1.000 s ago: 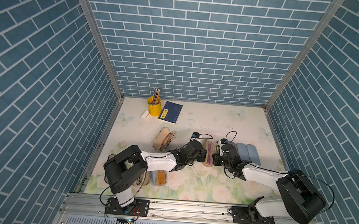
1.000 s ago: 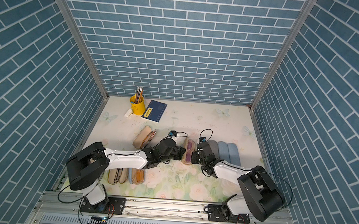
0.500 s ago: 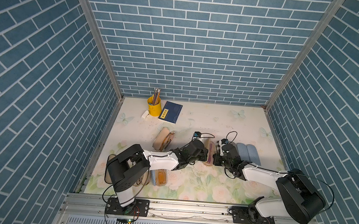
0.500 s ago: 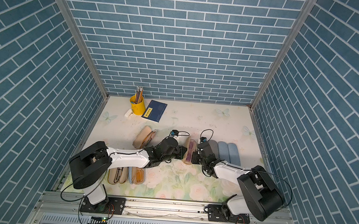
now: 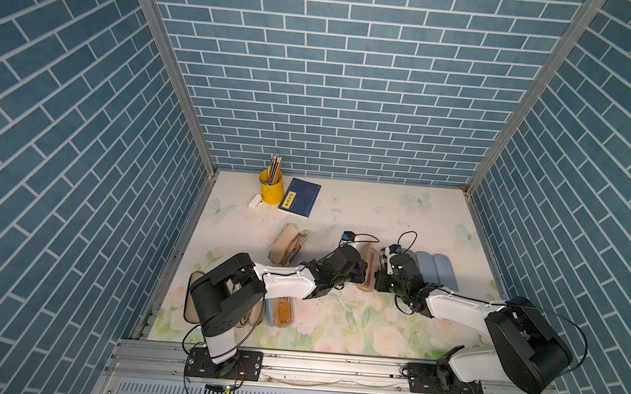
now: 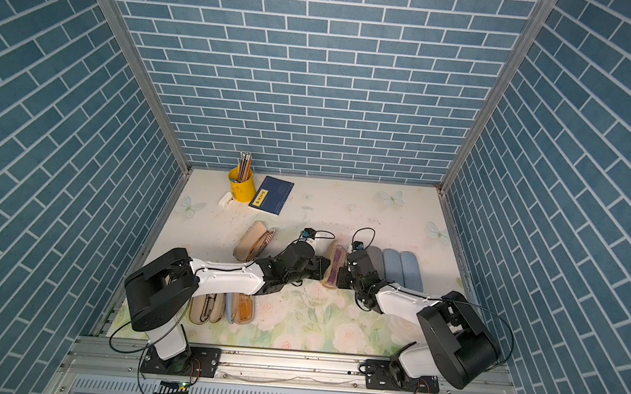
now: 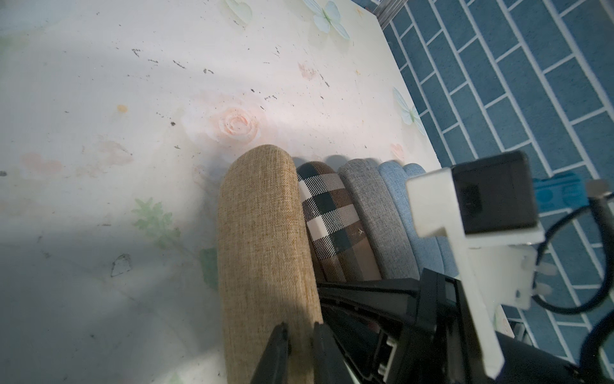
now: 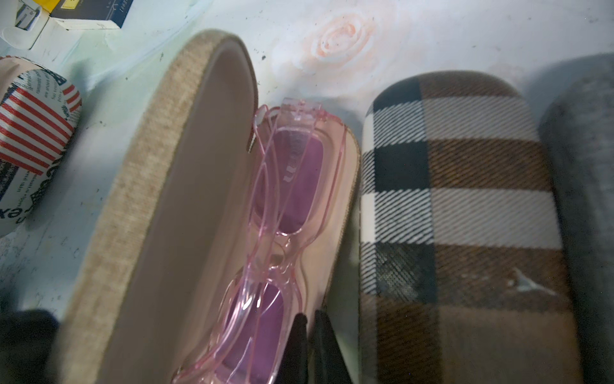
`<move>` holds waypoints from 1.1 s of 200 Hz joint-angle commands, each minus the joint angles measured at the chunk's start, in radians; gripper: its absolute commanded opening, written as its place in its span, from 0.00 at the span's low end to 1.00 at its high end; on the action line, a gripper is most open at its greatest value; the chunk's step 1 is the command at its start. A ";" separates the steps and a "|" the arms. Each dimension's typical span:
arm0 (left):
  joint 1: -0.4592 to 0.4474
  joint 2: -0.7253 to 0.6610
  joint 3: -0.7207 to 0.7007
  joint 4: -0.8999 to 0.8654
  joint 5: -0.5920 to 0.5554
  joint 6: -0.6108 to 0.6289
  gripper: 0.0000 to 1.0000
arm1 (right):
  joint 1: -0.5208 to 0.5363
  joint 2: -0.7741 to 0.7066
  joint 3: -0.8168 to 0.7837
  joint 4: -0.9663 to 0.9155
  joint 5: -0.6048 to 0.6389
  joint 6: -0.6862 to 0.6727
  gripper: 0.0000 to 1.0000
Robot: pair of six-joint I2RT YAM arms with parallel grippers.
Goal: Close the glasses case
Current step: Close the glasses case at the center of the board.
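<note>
The case (image 5: 371,266) is lying open between the two grippers, with its near end showing clear between them in both top views. The left gripper (image 7: 299,327) is sitting clenched, empty, against the lid's cloth back. The right gripper (image 8: 310,316) is sitting clenched at the base's rim, beside glasses (image 8: 285,186) that are running out of frame.

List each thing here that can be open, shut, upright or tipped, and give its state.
tan glasses case: open, lid raised, pink glasses inside
plaid case: closed
grey case: closed
left gripper: shut, at the tan lid's outer side
right gripper: shut, at the tan case's base rim
yellow cup: upright, holding pencils
blue notebook: closed, lying flat
</note>
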 commanded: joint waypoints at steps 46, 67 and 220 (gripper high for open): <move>-0.013 0.049 0.006 -0.043 0.023 0.011 0.18 | 0.001 0.010 -0.003 0.029 -0.008 -0.001 0.07; -0.015 0.052 0.007 -0.039 0.024 0.009 0.18 | 0.001 0.012 0.000 0.028 -0.009 -0.001 0.06; -0.025 0.082 0.002 -0.017 0.032 -0.006 0.18 | 0.000 0.009 0.034 -0.002 0.002 -0.014 0.06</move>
